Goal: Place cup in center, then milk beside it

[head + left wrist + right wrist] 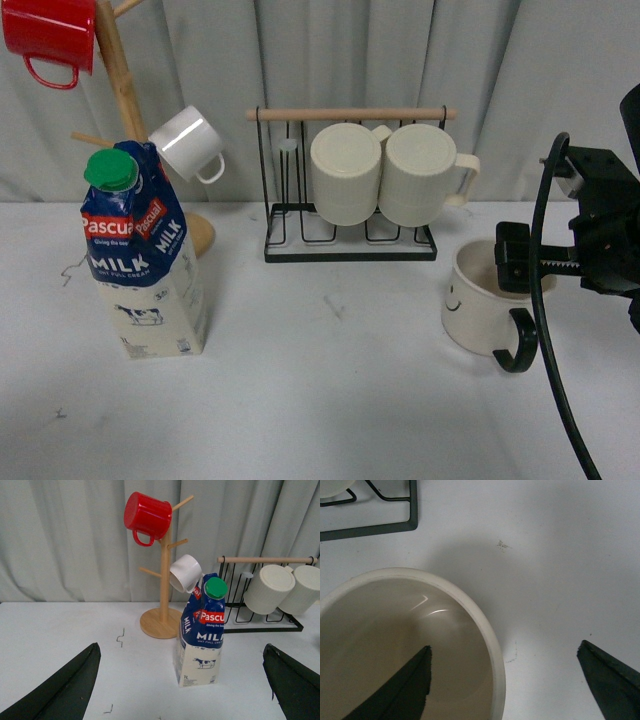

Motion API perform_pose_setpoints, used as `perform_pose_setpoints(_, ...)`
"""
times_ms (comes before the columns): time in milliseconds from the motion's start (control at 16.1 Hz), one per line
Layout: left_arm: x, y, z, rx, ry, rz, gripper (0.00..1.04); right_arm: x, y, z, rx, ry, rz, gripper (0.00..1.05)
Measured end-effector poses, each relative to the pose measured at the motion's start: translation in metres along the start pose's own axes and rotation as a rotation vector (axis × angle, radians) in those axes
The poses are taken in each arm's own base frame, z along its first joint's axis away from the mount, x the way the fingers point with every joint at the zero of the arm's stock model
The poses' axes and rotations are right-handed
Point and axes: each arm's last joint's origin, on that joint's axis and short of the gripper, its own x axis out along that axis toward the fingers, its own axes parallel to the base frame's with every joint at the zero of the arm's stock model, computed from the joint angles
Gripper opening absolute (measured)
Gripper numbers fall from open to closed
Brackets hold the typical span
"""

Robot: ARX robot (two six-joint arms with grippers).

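Note:
The cup (478, 304), cream-white with a black handle and a small smiley face, stands upright on the white table at the right. My right gripper (520, 260) hangs open over its rim. In the right wrist view one finger is above the cup's (395, 645) inside and the other is above the bare table outside the rim, with the right gripper (504, 647) touching nothing. The milk (145, 270) stands upright at the left, blue above with a green cap. In the left wrist view the milk (200, 645) is some way ahead of my open left gripper (181, 649), between its finger lines.
A wooden mug tree (120, 70) behind the milk holds a red mug (50, 35) and a small white mug (188, 143). A black wire rack (350, 245) at the back middle carries two cream mugs (345, 170). Grey curtains close off the back.

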Motion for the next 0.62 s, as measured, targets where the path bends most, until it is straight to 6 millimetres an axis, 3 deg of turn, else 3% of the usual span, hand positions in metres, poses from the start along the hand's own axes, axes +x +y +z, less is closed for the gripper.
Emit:
perform_pose_setpoints(434, 0.000, 0.000, 0.000, 0.000, 0.000, 0.000, 0.98, 0.000, 0.004, -0.001, -0.009, -0.007, -0.002, 0.13)
perform_pose_setpoints(496, 0.000, 0.000, 0.000, 0.000, 0.000, 0.000, 0.98, -0.005, 0.009, 0.002, -0.014, -0.014, 0.010, 0.04)
perform_pose_setpoints(620, 0.000, 0.000, 0.000, 0.000, 0.000, 0.000, 0.98, -0.020, 0.025, 0.006, -0.033, -0.028, 0.038, 0.03)
